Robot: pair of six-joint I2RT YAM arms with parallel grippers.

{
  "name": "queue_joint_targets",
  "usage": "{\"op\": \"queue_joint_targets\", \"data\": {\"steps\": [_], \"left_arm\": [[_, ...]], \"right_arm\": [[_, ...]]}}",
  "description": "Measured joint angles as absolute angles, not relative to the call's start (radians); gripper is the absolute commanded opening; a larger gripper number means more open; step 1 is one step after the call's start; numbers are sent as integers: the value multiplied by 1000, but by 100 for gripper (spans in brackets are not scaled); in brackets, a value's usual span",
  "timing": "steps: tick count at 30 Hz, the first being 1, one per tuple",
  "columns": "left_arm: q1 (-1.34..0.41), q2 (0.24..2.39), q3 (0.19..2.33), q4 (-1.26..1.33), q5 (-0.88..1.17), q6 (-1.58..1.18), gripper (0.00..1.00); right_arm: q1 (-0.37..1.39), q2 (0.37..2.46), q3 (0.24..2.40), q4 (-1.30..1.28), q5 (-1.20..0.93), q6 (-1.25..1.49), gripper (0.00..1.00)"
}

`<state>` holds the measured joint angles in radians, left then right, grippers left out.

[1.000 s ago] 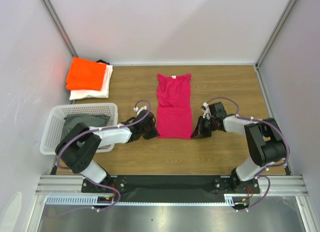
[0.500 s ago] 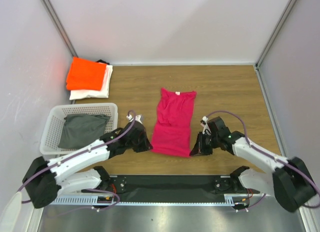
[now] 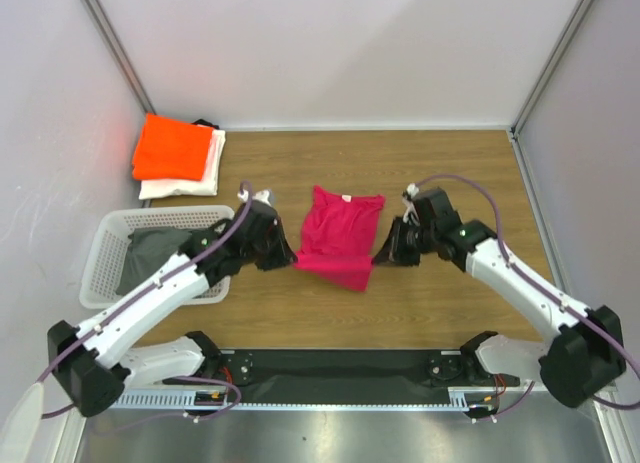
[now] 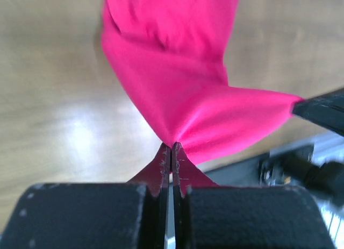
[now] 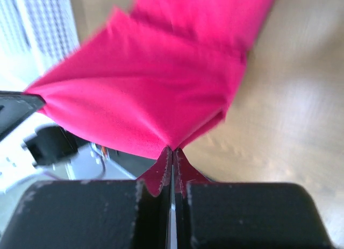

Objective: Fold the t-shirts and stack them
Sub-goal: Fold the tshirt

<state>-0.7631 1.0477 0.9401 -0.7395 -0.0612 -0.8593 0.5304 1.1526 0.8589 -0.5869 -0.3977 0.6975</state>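
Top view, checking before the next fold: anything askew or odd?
Nothing spilled or damaged. The magenta-pink cloth t-shirt is bunched only because the left gripper and right gripper pinch its near corners. The folded orange t-shirt sits offset on the folded white t-shirt.

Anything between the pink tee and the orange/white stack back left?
Nothing visible. Bare wooden table lies between the pink t-shirt and the stack, orange t-shirt on white t-shirt. The white lattice basket sits nearer than that line, off to the left. Left gripper and right gripper each pinch a shirt corner.
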Motion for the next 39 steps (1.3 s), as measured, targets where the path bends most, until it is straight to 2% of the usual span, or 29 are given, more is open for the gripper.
{"op": "queue_joint_targets", "data": {"steps": [9,17,28,39], "left_arm": [[-574,1361,1224,-696,-11,-700,0],[-494,1686,1500,-657,44,-580,0],[-458,1927,1745,-629,67,-522,0],[-453,2190,1928,-440,138,-529,0]], "right_arm": [[370,1402,1137,-555,-393,598,0],[306,1595,1171,-486,-419,582,0],[243,1742,1286,-421,-427,563,0],[176,1866,1287,-307,-424,566,0]]}}
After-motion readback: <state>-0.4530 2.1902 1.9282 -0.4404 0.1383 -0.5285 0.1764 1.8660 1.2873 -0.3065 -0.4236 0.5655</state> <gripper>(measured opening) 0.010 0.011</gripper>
